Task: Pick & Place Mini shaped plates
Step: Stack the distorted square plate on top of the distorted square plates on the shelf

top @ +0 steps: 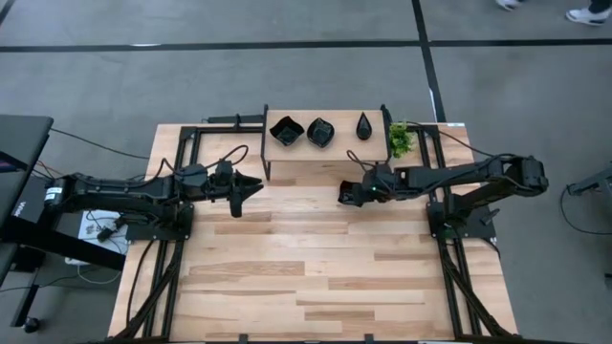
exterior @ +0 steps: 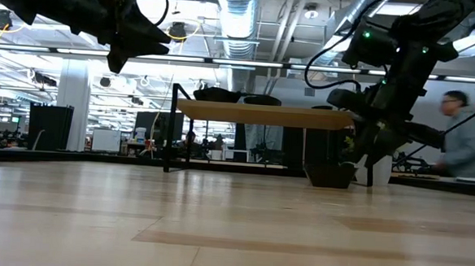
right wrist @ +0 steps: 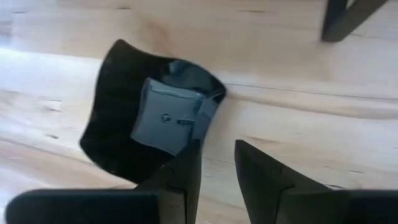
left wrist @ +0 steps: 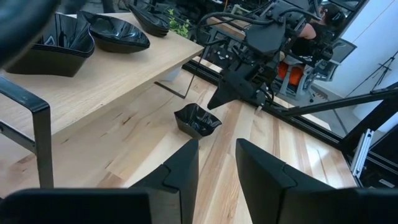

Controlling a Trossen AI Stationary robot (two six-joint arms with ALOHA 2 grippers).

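One black rounded-square mini plate (right wrist: 124,118) rests by its underside on the wooden table (top: 316,258), in front of a low shelf (top: 325,151). My right gripper (right wrist: 217,163) hangs just over the plate's edge, slanting down and open, with only bare table in the gap between its fingers. The left wrist view shows the same plate (left wrist: 198,119) below my right gripper (left wrist: 217,102). Stacks of square plates (top: 286,131) (top: 320,132) and a teardrop plate (top: 364,125) sit on the shelf. My left gripper (top: 256,186) hovers open, to the left of the shelf. My right gripper comes slanting down from the table's right side. One fingertip (right wrist: 186,155) stands over the plate's rim (right wrist: 208,115). I cannot tell whether it touches the rim. The plate lies flat on the table.
A small green plant (top: 400,139) stands at the shelf's right end. The shelf's dark metal legs (left wrist: 37,130) stand close to the plate. Black frame rails (top: 449,258) run along both table sides. Open tabletop lies toward the near edge. A person (exterior: 465,137) is seated beyond the table.
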